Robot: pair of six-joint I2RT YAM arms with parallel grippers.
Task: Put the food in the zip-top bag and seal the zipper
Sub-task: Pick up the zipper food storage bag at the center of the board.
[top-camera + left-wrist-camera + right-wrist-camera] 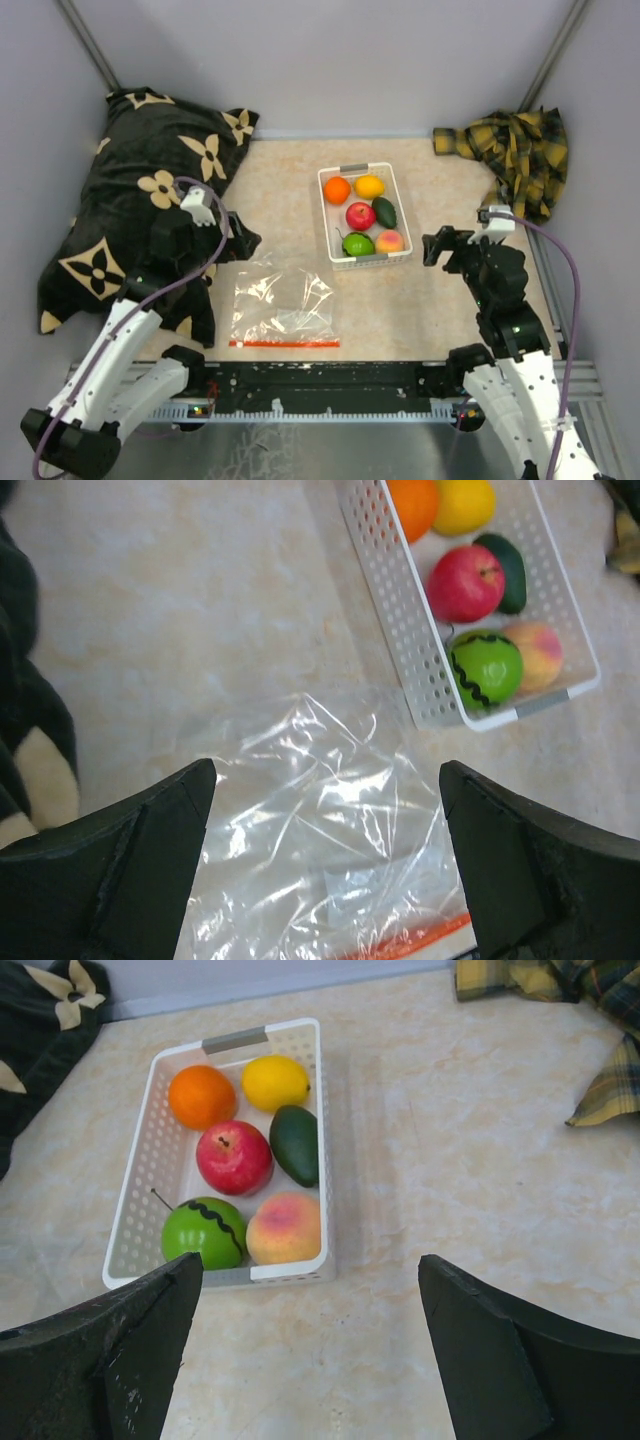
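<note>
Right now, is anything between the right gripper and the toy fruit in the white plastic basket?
Only a side wall of the white perforated plastic basket, between the open right gripper and the toy fruits. They lie uncovered; nothing visible blocks them from above.

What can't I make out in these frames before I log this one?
Zipper: open or sealed cannot be told; too small in the top view, cut off by the bottom edge in the left wrist view.
Bag: mostly outside the right wrist view.
Orange and lemon: cut by the top edge in the left wrist view.
</note>
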